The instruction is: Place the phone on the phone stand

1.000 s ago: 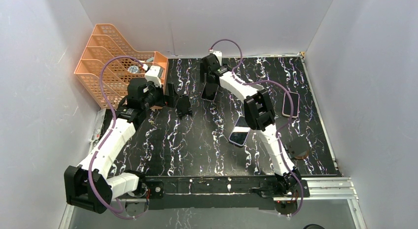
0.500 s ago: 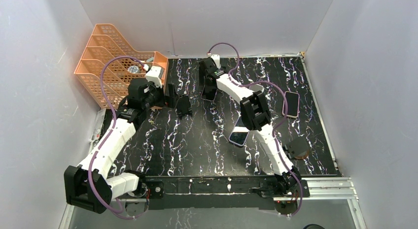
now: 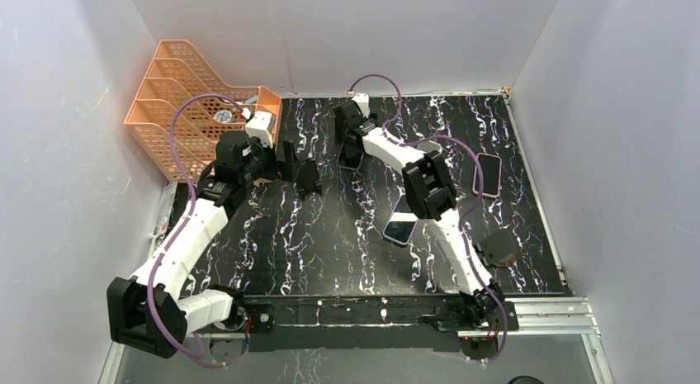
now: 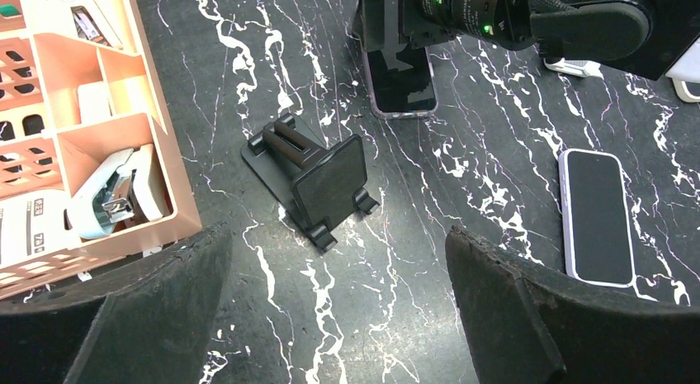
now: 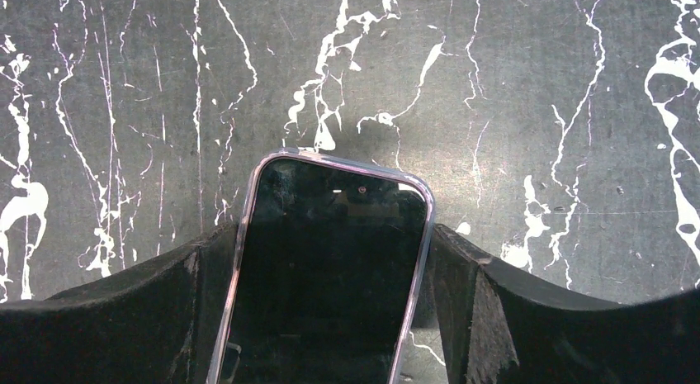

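Note:
The black phone stand [image 3: 307, 179] stands on the marbled table at the back left, and shows in the left wrist view [image 4: 318, 182]. My left gripper [image 3: 285, 163] is open and empty just left of it, and the stand sits ahead of the fingers [image 4: 338, 239]. My right gripper [image 3: 348, 140] is shut on a dark phone in a clear purple case [image 3: 348, 157], to the right of the stand. In the right wrist view the phone [image 5: 330, 268] sits between the two fingers [image 5: 330, 239], low over the table. The left wrist view shows the phone [image 4: 400, 74] too.
An orange mesh rack [image 3: 186, 99] with small items stands at the back left, close to the stand. A second phone [image 3: 487, 174] lies at the right, a third [image 3: 402, 225] under the right arm. A round brown object [image 3: 499, 250] lies near the right front.
My right gripper has come down a little and closed on the phone. The left arm has barely moved.

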